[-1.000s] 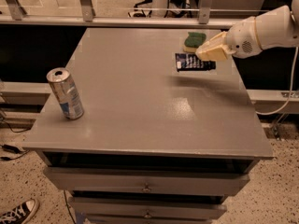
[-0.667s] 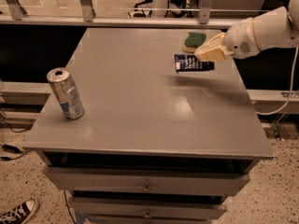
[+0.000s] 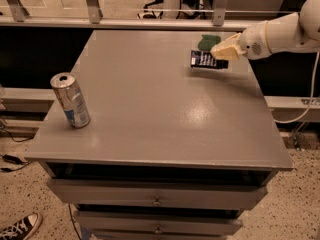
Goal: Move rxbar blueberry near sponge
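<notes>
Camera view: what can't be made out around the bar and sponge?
- sponge: right part hidden by the hand, at the far right of the table.
- rxbar blueberry: right end covered by the hand; lettering too small.
- arm: cut off by the right edge.

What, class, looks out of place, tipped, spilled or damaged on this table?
Nothing stands out. The can stands upright front-left on the table. The rxbar blueberry is just before the sponge, with the hand at its right end.

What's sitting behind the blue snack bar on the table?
The sponge lies just behind the rxbar blueberry. The gripper, over the bar's right end, hides part of the sponge.
</notes>
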Controlling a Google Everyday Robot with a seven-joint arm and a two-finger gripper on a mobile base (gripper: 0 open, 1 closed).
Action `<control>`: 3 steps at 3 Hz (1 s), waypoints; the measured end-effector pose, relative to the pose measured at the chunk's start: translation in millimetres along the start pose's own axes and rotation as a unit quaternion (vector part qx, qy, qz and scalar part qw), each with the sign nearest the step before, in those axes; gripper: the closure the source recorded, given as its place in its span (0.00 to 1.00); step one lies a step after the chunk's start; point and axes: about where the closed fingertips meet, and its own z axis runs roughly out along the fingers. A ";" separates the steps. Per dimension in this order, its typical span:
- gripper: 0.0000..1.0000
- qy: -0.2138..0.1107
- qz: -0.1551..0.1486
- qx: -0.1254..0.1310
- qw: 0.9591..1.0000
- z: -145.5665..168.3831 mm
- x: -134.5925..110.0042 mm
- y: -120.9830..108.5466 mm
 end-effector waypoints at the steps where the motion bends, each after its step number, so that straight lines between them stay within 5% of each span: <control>1: 1.00 -0.006 0.027 0.031 0.999 3.9 10.3 -28.6; 3: 1.00 0.000 0.069 0.059 0.996 7.5 37.9 -54.2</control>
